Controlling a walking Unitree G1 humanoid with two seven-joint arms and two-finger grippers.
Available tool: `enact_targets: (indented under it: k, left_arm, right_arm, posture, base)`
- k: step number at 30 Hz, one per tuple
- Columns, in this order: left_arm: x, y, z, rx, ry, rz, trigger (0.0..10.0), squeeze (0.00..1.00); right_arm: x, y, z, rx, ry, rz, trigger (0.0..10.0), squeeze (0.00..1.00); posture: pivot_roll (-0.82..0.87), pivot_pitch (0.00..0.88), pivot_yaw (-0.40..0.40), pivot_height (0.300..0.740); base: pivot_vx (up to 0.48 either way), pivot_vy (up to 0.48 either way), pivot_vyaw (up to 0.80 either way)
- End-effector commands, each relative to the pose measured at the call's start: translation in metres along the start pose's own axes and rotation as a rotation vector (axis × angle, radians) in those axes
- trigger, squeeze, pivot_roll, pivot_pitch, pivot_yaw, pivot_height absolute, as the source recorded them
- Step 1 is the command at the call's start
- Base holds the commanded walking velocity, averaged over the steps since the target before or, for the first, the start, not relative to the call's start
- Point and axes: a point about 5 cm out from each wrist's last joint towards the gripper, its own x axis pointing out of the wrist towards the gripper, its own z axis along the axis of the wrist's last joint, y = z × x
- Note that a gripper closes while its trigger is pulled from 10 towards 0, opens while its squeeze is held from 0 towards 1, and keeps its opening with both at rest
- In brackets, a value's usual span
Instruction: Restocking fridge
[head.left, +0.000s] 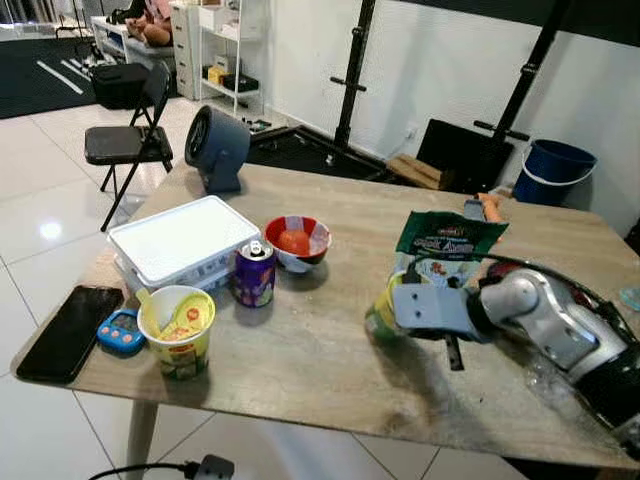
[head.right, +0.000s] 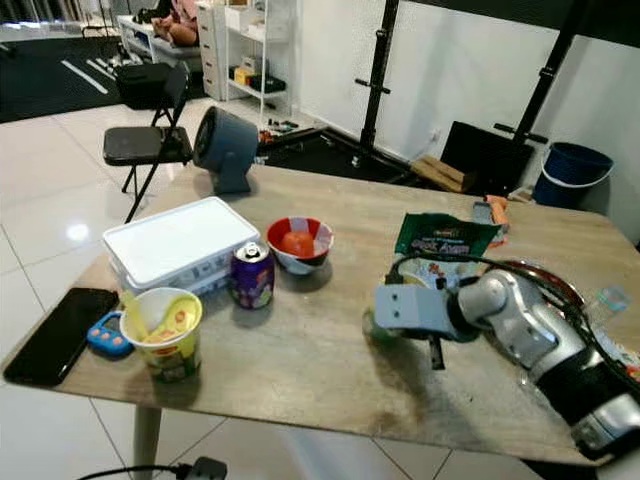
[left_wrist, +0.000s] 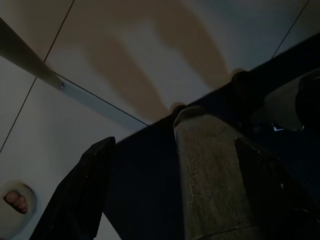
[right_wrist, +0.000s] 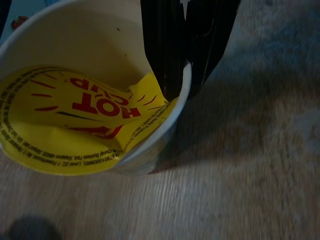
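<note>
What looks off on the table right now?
The cup held by the right gripper is open: its yellow lid is crumpled down inside, and the fingers pinch the rim, one inside, one outside. The other cup, at the table's left front, also has its lid peeled up. No visible spill.

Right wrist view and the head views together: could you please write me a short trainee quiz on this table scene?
1. True or false: the right gripper pinches the rim of a noodle cup, one finger inside and one outside.
2. What lies in the red bowl? A: a red round fruit. B: a spoon. C: a can.
3. Name the dark flat thing at the table's front left corner, beside the blue timer.

Key: 1 true; 2 A; 3 the phone.
</note>
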Motion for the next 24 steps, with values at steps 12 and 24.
enact_targets:
  k: [12,24]
  left_arm:
    - [-0.001,-0.018,-0.019,-0.004,0.072,-0.055,10.0,0.00]
    - [-0.001,-0.018,-0.020,0.005,0.074,-0.055,10.0,0.00]
  right_arm:
    - [-0.016,0.037,-0.004,0.076,-0.076,0.146,10.0,0.00]
    - [-0.029,0.050,-0.004,0.119,-0.112,0.166,10.0,0.00]
  posture:
    - [-0.07,0.000,-0.100,0.740]
    - [-0.08,0.000,-0.093,0.740]
  base:
    - [-0.089,0.000,0.00]
    - [-0.230,0.000,0.00]
